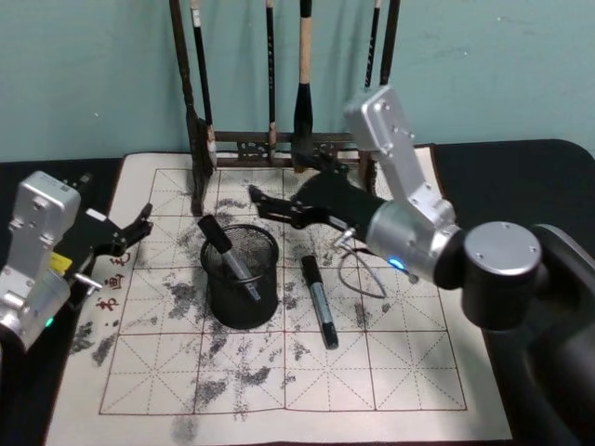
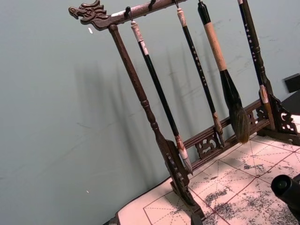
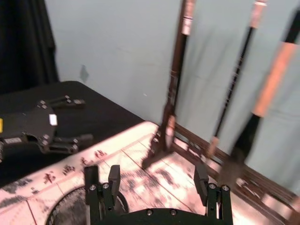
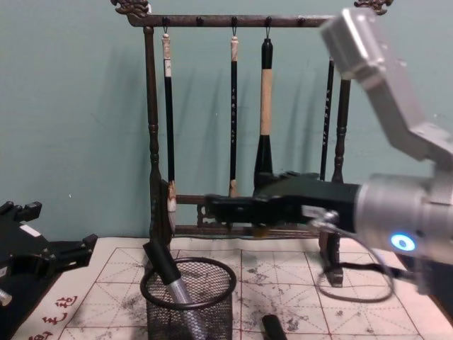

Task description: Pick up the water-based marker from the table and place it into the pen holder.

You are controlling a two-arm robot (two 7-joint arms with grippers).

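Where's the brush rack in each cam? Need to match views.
Head view: brush rack top centre, behind the open right gripper.
Left wrist view: rack close up, four brushes hanging.
Right wrist view: its post and brushes beyond the fingers.
Chest view: centre, behind the right gripper.
Shared landmark: gridded mat under it.

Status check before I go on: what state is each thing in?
Pen holder: upright, holds one marker.
Marker inside: leaning.
Other marker: lying flat on mat.
Right gripper: open, empty, in front of rack.
Left gripper: open, empty, at mat's left edge.
Brushes: hanging on rack.
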